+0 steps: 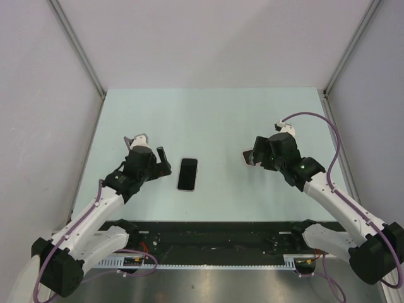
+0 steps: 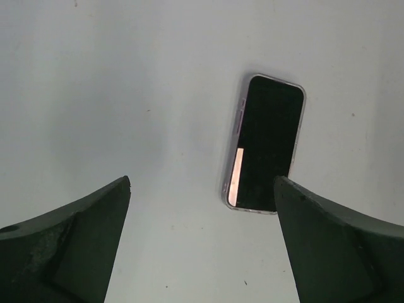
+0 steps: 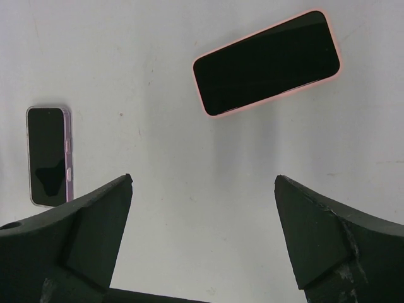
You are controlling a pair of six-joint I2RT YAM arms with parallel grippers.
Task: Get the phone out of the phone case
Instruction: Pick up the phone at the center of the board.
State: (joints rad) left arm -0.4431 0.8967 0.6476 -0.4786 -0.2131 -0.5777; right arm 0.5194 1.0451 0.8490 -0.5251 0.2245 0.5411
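Note:
A phone (image 1: 187, 174) with a dark screen lies flat in the middle of the table, inside a clear lilac-edged phone case (image 2: 238, 158). My left gripper (image 1: 158, 161) hovers just to its left, open and holding nothing; in the left wrist view the phone (image 2: 268, 142) lies ahead of the right fingertip (image 2: 297, 202). A second dark-screened phone in a pink case (image 3: 266, 62) lies flat under and ahead of my right gripper (image 1: 254, 158), which is open and empty. From above only part of it (image 1: 245, 156) shows. The lilac-cased phone (image 3: 47, 156) also shows at the left of the right wrist view.
The pale green table (image 1: 208, 120) is walled by white panels at the back and on both sides. A black rail (image 1: 214, 237) with the arm bases runs along the near edge.

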